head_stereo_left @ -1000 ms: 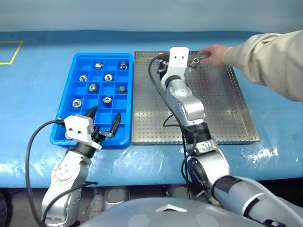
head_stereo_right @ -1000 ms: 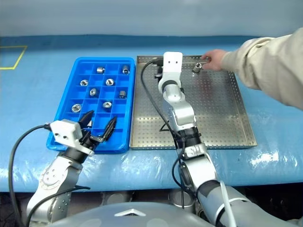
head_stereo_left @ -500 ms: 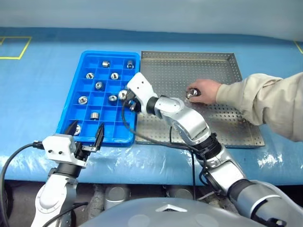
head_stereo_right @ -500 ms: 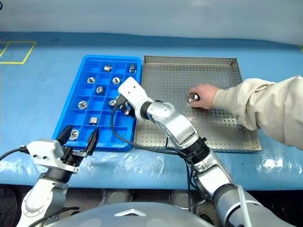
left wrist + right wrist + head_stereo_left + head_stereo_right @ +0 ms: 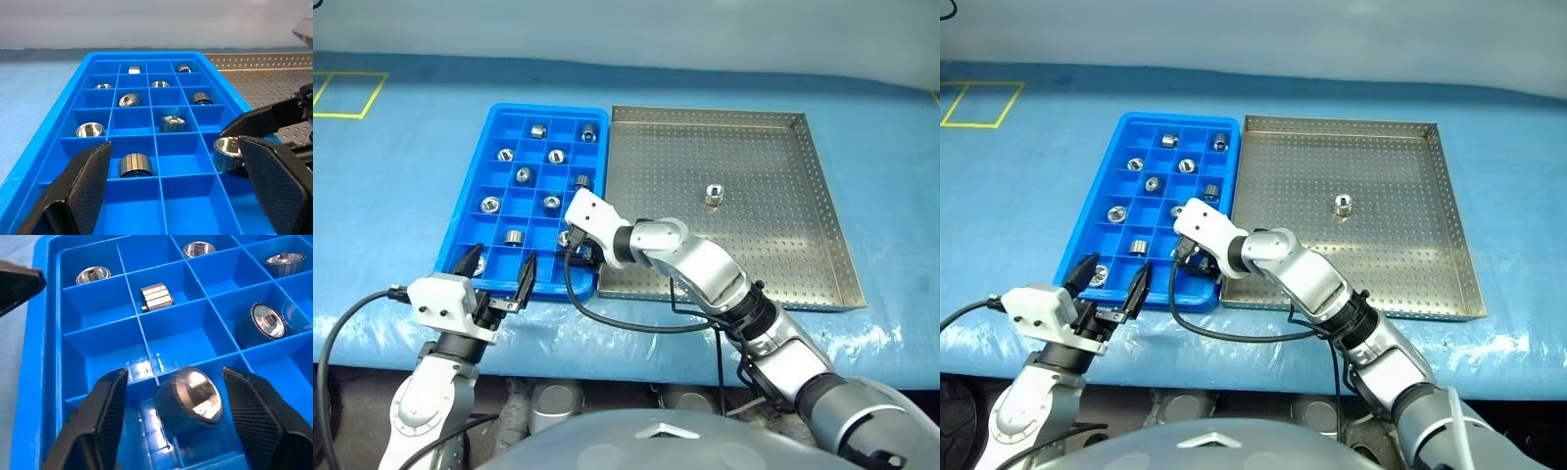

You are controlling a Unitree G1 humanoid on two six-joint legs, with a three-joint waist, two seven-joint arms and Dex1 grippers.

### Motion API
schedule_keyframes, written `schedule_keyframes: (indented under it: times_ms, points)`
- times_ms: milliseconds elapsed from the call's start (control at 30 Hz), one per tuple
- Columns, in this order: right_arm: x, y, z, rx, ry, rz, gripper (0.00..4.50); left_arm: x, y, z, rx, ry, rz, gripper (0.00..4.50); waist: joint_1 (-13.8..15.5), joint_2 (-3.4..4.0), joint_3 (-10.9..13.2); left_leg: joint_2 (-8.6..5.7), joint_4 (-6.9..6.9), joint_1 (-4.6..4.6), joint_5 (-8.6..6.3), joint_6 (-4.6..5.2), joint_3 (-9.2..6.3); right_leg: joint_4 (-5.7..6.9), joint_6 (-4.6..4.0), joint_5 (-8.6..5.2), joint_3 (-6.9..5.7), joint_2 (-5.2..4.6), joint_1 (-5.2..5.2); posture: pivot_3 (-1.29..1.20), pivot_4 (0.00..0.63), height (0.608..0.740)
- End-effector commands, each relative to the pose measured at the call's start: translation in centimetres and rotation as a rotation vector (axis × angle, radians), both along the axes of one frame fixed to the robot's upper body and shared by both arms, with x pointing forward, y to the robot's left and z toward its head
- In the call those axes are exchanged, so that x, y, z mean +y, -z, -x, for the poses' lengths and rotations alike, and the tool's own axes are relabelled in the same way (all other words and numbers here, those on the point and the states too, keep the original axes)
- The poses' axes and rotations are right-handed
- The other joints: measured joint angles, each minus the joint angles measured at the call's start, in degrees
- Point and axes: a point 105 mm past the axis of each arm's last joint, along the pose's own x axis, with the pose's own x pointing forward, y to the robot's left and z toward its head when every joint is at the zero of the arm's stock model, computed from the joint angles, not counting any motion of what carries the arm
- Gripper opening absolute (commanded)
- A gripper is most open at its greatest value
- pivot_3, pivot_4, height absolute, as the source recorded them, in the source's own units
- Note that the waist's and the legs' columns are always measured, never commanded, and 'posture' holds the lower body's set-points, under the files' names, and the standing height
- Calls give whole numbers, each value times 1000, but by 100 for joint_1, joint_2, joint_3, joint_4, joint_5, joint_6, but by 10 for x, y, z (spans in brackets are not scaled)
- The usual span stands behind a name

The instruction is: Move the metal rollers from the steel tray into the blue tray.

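Note:
The blue tray (image 5: 548,109) lies left of the steel tray (image 5: 705,114) and holds several metal rollers (image 5: 523,174) in separate compartments. A single roller (image 5: 713,193) stands on the steel tray's perforated floor. My right gripper (image 5: 576,247) hangs over the blue tray's near right corner. In the right wrist view its fingers (image 5: 105,416) are spread, and a shiny roller (image 5: 193,391) sits loose between them, low in a compartment. My left gripper (image 5: 502,259) stands open and empty at the blue tray's near edge.
Both trays rest on a blue plastic-covered table (image 5: 401,176). Yellow tape (image 5: 352,93) marks its far left corner. A black cable (image 5: 607,318) loops from my right arm across the table's front edge.
The person's hand has left the steel tray, leaving one roller there. My right gripper carried a roller to the blue tray's near right corner and opened. The camera has shifted.

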Motion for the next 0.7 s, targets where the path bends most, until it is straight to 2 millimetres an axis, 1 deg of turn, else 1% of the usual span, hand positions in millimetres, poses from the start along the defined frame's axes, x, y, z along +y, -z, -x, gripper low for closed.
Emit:
schedule_keyframes:
  times_ms: [33, 67, 133, 267, 300, 400, 500, 567, 633, 700]
  points:
    - [-16, -8, -9, -8, 91, -26, 4315, -8, -4, -4, -15, 66, 9, 4500, -8, 0, 0, 0, 5, 0, 0, 0, 1, -1, 2, 1, 1, -1, 2, 144, 150, 740]
    - [-19, -11, -11, -7, 121, -43, 4483, -10, -5, -6, -18, 84, 9, 4500, -8, -1, -1, -2, 8, -1, 0, 0, 1, -1, 4, 2, 1, -2, 4, 129, 150, 740]
    - [-29, -19, -20, -14, 234, -101, 4483, -14, -6, -12, -23, 126, 8, 4500, -42, -3, -2, -2, 16, -1, 0, 0, 1, -1, 8, 4, 2, -2, 7, 98, 150, 740]
    - [-64, -45, -54, -118, 607, -283, 4483, -26, -7, -23, -29, 207, 17, 4500, -212, -2, -3, -1, 16, -5, 2, -4, 2, 2, 17, 10, 4, 1, 1, 34, 150, 740]
    - [-75, -50, -62, -173, 698, -297, 4483, -29, -7, -26, -29, 230, 20, 4500, -279, -2, -3, 0, 17, -8, 2, -4, 2, 4, 17, 11, 3, 2, -3, 13, 150, 740]
    - [-99, -56, -77, -289, 907, -275, 4483, -39, -7, -32, -29, 289, 27, 4500, -448, -1, -4, 0, 17, -16, 3, -6, 2, 3, 18, 15, 4, 1, -8, -16, 150, 740]
    - [-118, -58, -88, -339, 1092, -279, 4483, -47, -7, -35, -26, 347, 30, 4500, -591, 0, -4, -1, 15, -20, 3, -6, 2, 3, -5, 29, 5, 0, -13, -42, 150, 740]
    - [-130, -54, -95, -349, 1220, -270, 4483, -51, -6, -37, -23, 373, 30, 4500, -665, 1, -4, 0, 14, -27, 3, -6, 1, 5, -6, 29, 6, 1, -22, -45, 150, 740]
    - [-136, -48, -99, -340, 1302, -258, 4483, -54, -7, -38, -22, 399, 24, 4500, -730, 1, -5, 0, 16, -29, 3, -6, 2, 8, -6, 30, 6, 1, -23, -57, 150, 740]
    - [-138, -38, -103, -298, 1353, -257, 4483, -56, -5, -38, -17, 417, 7, 4500, -761, 3, -5, 0, 17, -28, 3, -5, 2, 8, -6, 30, 7, 0, -22, -57, 150, 740]
